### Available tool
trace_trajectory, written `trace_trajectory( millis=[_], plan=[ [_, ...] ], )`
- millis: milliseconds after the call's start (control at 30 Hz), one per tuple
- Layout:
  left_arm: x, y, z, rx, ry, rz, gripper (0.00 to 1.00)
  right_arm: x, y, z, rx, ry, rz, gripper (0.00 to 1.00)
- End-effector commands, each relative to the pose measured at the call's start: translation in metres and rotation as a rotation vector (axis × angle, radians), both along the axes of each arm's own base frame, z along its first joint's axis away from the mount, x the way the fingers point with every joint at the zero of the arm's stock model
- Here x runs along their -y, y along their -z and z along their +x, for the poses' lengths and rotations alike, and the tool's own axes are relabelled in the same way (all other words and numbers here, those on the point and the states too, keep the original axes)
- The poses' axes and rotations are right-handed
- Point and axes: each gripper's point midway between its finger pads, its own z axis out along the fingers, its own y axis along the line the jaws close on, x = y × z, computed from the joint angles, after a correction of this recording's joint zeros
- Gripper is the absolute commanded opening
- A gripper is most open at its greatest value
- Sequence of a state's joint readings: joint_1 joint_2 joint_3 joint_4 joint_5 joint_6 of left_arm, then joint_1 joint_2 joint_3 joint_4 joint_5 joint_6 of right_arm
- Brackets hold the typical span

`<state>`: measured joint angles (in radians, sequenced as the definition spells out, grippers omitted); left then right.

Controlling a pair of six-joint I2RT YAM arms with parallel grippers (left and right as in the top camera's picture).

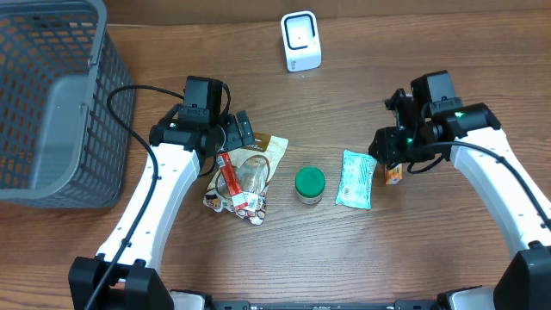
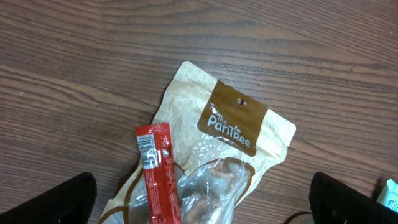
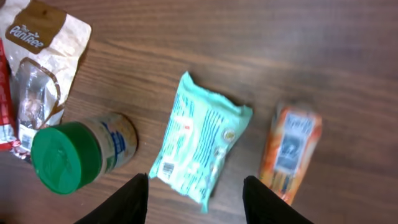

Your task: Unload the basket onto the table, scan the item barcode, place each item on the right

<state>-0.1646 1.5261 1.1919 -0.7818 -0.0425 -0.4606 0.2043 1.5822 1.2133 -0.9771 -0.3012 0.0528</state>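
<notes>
A white barcode scanner (image 1: 300,40) stands at the back of the table. A brown and clear snack bag (image 1: 258,159) (image 2: 236,124) lies flat, with a red stick pack (image 1: 229,182) (image 2: 158,180) on it, barcode facing up. My left gripper (image 1: 231,142) (image 2: 202,205) hovers over them, open wide and holding nothing. To the right lie a green-lidded jar (image 1: 310,184) (image 3: 68,158), a teal packet (image 1: 355,179) (image 3: 202,146) and a small orange pack (image 1: 393,175) (image 3: 291,149). My right gripper (image 1: 385,148) (image 3: 196,202) hangs open above the teal packet, with nothing in it.
A grey plastic basket (image 1: 52,103) fills the far left corner. The wooden table (image 1: 430,52) shows bare wood around the scanner. The left arm's cable loops near the basket's edge.
</notes>
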Motion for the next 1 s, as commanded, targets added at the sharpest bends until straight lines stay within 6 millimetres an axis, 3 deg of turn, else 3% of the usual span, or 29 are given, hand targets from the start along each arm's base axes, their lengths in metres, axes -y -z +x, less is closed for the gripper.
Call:
trace_trajectory(
  millis=[0, 333, 533, 633, 767, 967],
  plan=[
    [-0.002, -0.010, 0.004, 0.030, 0.012, 0.017, 1.00, -0.013, 0.010, -0.017, -0.069, 0.013, 0.031, 0.50],
    [-0.002, -0.010, 0.004, 0.029, 0.012, 0.017, 1.00, -0.028, 0.064, -0.046, -0.044, 0.021, -0.201, 0.51],
    [-0.002, -0.010, 0.004, 0.030, 0.012, 0.017, 1.00, -0.020, 0.066, -0.034, 0.019, 0.078, -0.267, 0.54],
    [-0.002, -0.010, 0.004, 0.029, 0.012, 0.017, 1.00, -0.014, 0.065, -0.029, 0.023, 0.106, -0.260, 0.50],
    [-0.002, -0.010, 0.004, 0.030, 0.012, 0.017, 1.00, -0.011, 0.069, -0.032, -0.011, 0.119, -0.223, 0.43],
    [-0.002, -0.010, 0.004, 0.030, 0.012, 0.017, 1.00, -0.011, 0.079, -0.034, -0.002, 0.118, -0.218, 0.42]
  ],
)
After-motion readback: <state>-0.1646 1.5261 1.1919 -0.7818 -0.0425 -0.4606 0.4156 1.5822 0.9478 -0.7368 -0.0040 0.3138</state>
